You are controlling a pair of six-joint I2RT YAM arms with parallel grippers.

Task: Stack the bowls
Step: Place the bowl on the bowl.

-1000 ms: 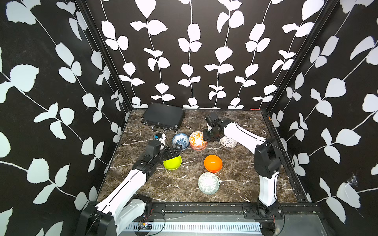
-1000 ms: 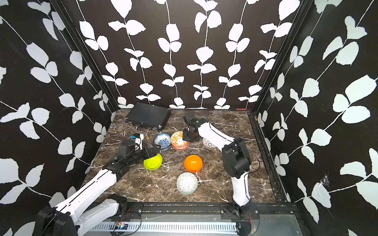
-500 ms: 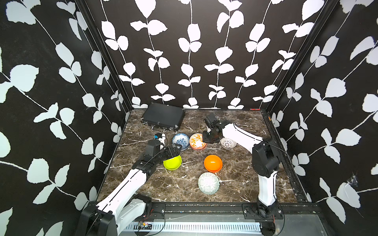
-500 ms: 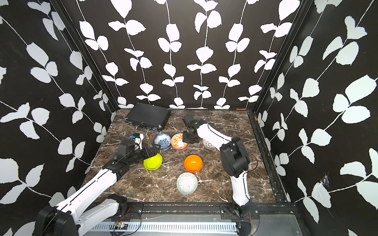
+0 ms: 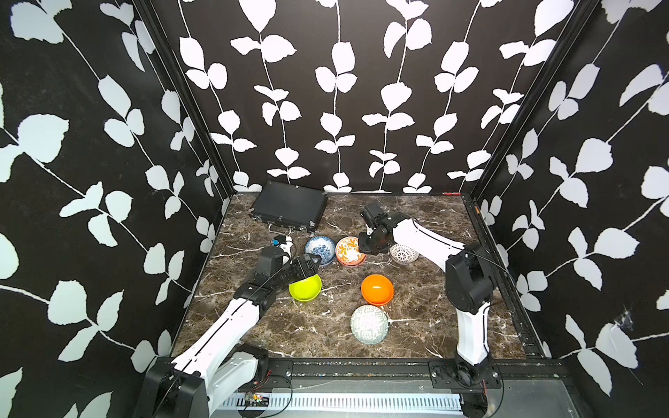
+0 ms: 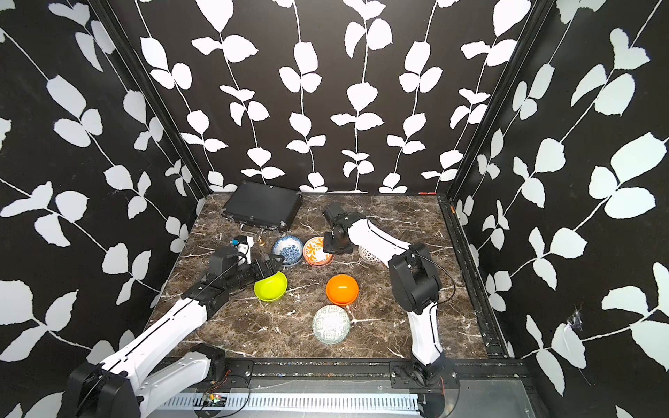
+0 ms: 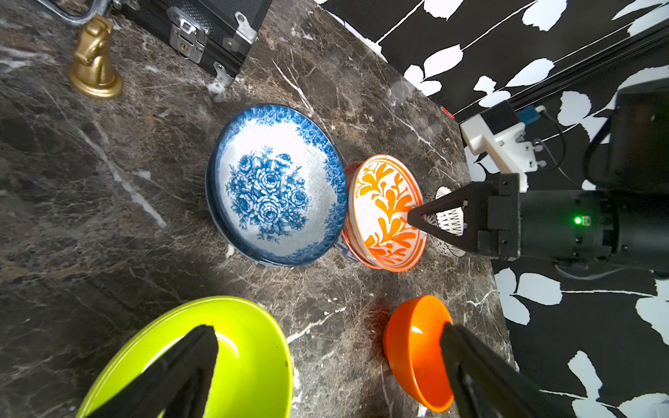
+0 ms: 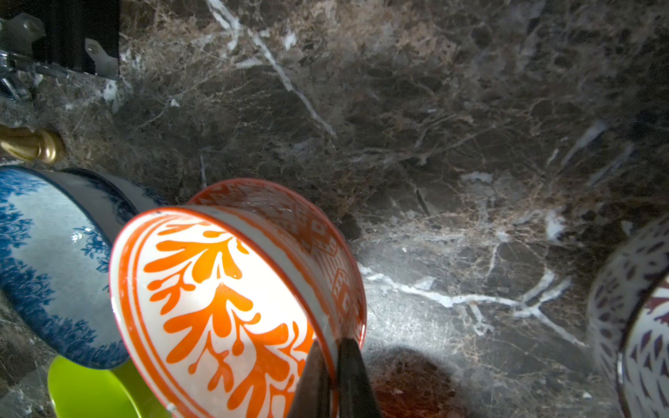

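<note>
The right gripper (image 8: 331, 347) is pinched shut on the rim of the upper orange-white bowl (image 8: 217, 300). That bowl sits tilted inside the lower orange-white bowl (image 8: 307, 224), and the wrist view shows one fingertip inside the rim and one outside. In both top views this pair stands at the middle of the bench (image 5: 325, 336), with the right gripper (image 5: 364, 248) at its right edge.

Touching it on the left is the upper blue floral bowl (image 7: 275, 184), nested in the lower blue floral bowl (image 8: 108, 202). Only the outer wall and a band of rim of the lower one show. On the far side of the right gripper stands the white lattice bowl (image 5: 403, 253), alone.

The left gripper (image 5: 307, 264) has its jaws spread wide and holds nothing. It hovers over the far rim of the lime bowl (image 5: 306, 287), with one fingertip above the bowl's hollow. The plain orange bowl (image 5: 377, 289) sits on its own well to the right of the lime bowl. The pale green patterned bowl (image 5: 369, 324) lies just in front of the plain orange bowl, nearer the front rail.

A closed black case (image 5: 287, 206) lies at the back left corner. A gold knight chess piece (image 7: 95, 61) stands upright between the black case and the blue floral pair.
</note>
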